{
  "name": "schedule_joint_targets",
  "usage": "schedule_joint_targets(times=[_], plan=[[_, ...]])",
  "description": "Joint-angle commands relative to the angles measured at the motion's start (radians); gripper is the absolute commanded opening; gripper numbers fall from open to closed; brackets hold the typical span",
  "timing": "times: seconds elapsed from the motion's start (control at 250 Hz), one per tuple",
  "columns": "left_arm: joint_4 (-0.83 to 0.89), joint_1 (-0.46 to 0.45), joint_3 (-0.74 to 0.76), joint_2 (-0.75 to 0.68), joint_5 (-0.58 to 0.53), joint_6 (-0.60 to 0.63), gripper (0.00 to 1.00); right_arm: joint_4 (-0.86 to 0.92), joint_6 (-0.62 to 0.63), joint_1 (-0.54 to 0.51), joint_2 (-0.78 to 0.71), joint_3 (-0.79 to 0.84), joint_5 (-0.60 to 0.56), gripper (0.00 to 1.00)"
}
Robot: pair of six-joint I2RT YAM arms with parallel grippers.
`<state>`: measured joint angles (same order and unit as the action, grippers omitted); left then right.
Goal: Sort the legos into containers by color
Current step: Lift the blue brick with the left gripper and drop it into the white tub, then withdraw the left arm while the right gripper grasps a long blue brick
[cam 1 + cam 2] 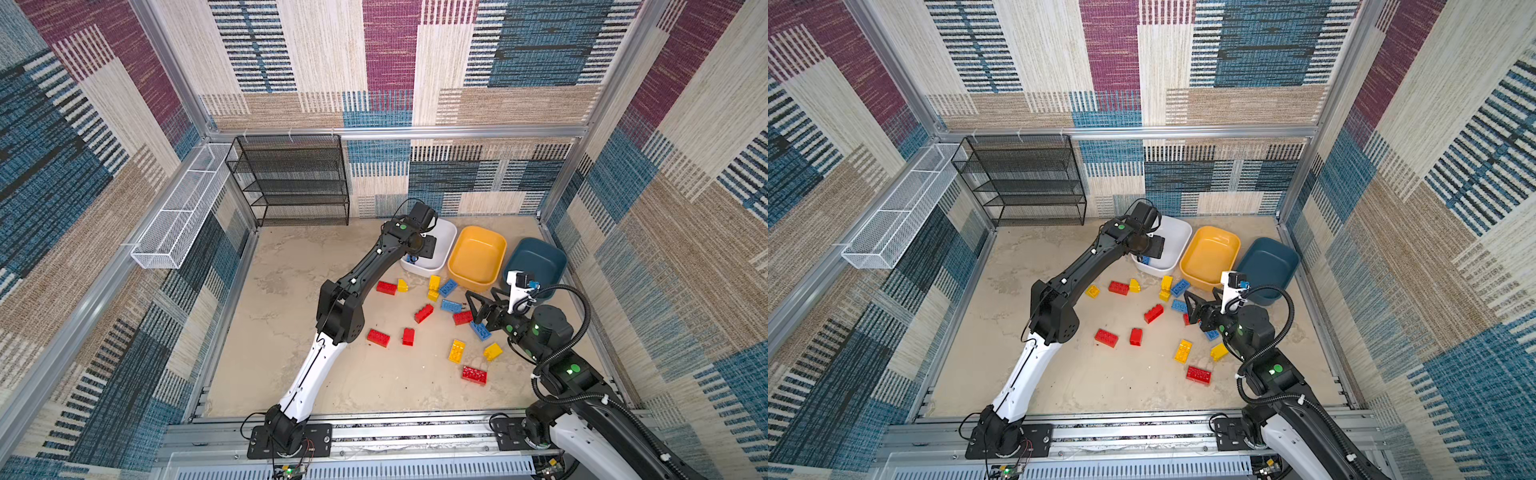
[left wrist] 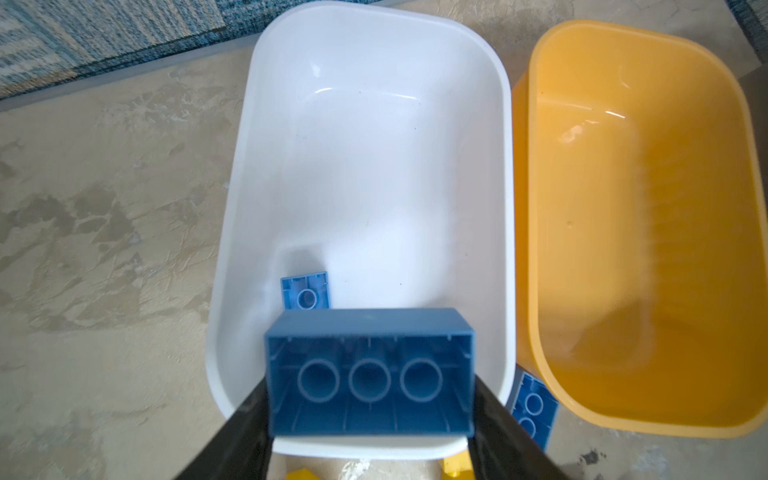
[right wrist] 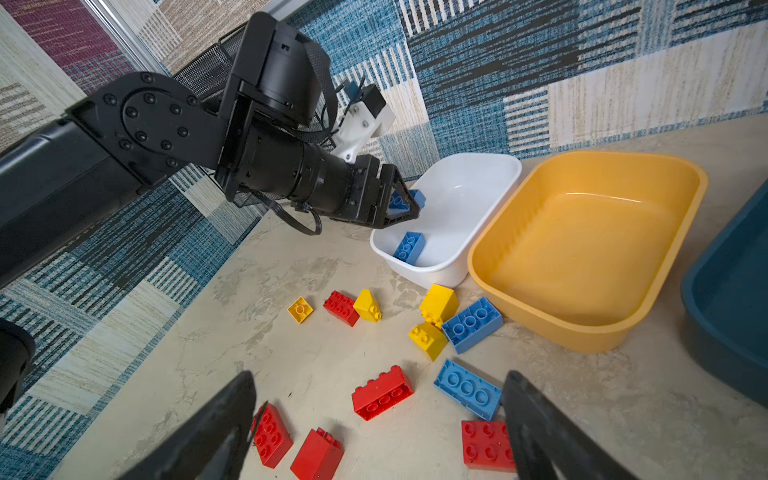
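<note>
My left gripper [image 2: 370, 395] is shut on a blue lego [image 2: 370, 365], held underside-out over the near end of the white container [image 2: 509, 199]. Another blue lego [image 2: 305, 293] lies inside that container. In both top views the left gripper [image 1: 430, 249] hangs over the white container [image 1: 449, 239], with the yellow-orange container [image 1: 478, 257] and the teal container [image 1: 536, 262] to its right. My right gripper [image 3: 378, 376] stands open and empty above loose red, blue and yellow legos on the floor, among them a red lego [image 3: 382, 392] and a blue lego [image 3: 467, 388].
A black wire-mesh rack [image 1: 291, 183] stands at the back left. A white wire basket [image 1: 183, 216] hangs on the left wall. More legos [image 1: 457, 351] are scattered across the right half of the floor. Aluminium frame rails [image 1: 374, 419] edge the floor.
</note>
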<state>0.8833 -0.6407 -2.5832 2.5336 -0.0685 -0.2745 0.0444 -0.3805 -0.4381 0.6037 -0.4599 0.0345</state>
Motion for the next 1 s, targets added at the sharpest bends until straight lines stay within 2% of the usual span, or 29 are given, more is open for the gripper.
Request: schedule_joint_targets(times=[0.0,0.092,0.312,0.448,0.576,0.712,0.8,0.9,0.996], plan=[[-0.002,0.007,0.012,-0.001,0.026,-0.018,0.64,-0.005,-0.008,-0.001,-0.005,0.003,0.004,0.93],[-0.012,0.009,0.024,-0.001,0.042,-0.018,0.64,-0.005,-0.010,-0.001,-0.004,0.005,0.006,0.93],[0.006,0.009,0.024,-0.012,0.045,-0.014,0.82,0.015,-0.021,0.000,0.007,-0.001,0.001,0.92],[0.016,0.009,0.046,-0.072,0.023,0.002,0.87,0.048,-0.027,0.001,0.031,-0.020,-0.002,0.90],[0.010,0.009,0.127,-0.172,0.014,0.011,0.90,0.105,-0.034,0.000,0.083,-0.051,-0.025,0.86],[-0.023,0.009,0.298,-0.331,0.027,0.006,0.90,0.180,-0.046,-0.001,0.159,-0.087,-0.069,0.82],[-0.088,0.009,0.477,-0.474,0.040,-0.008,0.89,0.198,-0.056,-0.002,0.185,-0.084,-0.094,0.79],[-0.196,0.009,0.719,-0.666,0.053,-0.033,0.87,0.204,-0.062,-0.003,0.218,-0.070,-0.140,0.72],[-0.277,0.010,0.929,-0.842,0.059,-0.057,0.86,0.192,-0.067,-0.011,0.280,-0.058,-0.164,0.62]])
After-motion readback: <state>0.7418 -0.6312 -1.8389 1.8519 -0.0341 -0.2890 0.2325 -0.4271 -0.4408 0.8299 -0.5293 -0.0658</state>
